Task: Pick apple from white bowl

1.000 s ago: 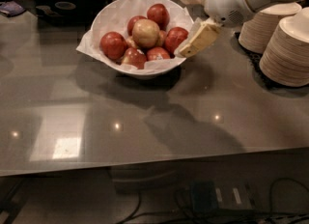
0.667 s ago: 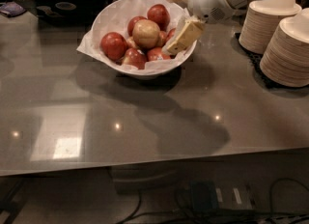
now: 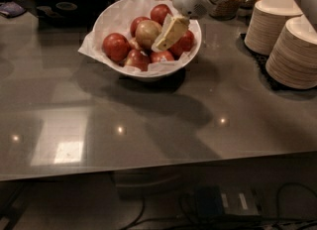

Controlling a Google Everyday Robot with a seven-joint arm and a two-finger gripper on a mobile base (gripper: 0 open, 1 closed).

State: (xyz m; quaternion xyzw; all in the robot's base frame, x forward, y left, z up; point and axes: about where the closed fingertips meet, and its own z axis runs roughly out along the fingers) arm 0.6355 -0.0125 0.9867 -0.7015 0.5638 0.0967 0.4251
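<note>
The gripper (image 3: 158,21) hangs over the wide white paper-lined bowl (image 3: 190,58) on the grey table (image 3: 148,125), its fingers spread and empty. One finger sits beside the large pale yellowish-tan apple (image 3: 147,33), which is crowded by deep red apples (image 3: 116,46). If you close off-centre, you risk nudging the apple aside or pinching a neighbour.

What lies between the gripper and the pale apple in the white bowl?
Nothing: in the camera view the gripper, over the white bowl, sits right beside the apple.
</note>
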